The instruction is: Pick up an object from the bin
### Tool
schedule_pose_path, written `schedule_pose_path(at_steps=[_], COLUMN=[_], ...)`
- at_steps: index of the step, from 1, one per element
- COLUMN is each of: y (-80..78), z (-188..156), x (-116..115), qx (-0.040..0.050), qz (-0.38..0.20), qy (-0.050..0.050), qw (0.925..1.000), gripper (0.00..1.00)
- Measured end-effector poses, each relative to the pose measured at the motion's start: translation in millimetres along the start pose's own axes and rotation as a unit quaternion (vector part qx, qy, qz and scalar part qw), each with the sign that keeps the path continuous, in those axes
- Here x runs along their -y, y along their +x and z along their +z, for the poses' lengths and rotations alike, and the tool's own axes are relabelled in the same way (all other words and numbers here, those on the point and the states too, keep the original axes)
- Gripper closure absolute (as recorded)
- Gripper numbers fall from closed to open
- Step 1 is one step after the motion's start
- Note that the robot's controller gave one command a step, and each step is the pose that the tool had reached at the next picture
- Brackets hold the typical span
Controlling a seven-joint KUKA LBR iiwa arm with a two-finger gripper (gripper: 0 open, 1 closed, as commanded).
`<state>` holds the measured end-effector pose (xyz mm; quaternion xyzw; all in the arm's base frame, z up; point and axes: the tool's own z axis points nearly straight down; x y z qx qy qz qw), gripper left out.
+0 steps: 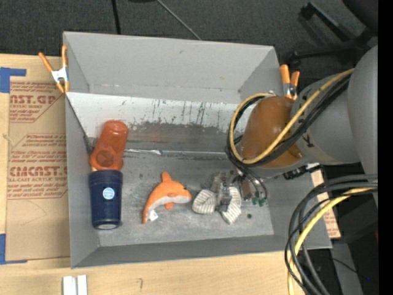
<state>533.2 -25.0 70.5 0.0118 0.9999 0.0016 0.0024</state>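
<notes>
My gripper (228, 192) is low at the bin's front right, its white-and-grey striped fingers down near the floor. Whether they grip anything I cannot make out. Just left of them lies an orange and white toy dolphin (164, 195), apart from the gripper.
On the left side of the bin an orange cup (109, 145) lies on its side, and a dark blue cylinder (106, 198) with a round white label lies in front of it. The arm's orange cover and cables hang over the bin's right wall.
</notes>
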Motion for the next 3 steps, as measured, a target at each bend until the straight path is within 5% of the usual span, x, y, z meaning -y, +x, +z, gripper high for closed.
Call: schedule_pose_path(at_steps=[3], y=[0.0], z=[-22.1], x=[-0.6], qx=[-0.0008], qz=[0.000], qy=[0.000], qw=[1.0000], gripper=[1.00])
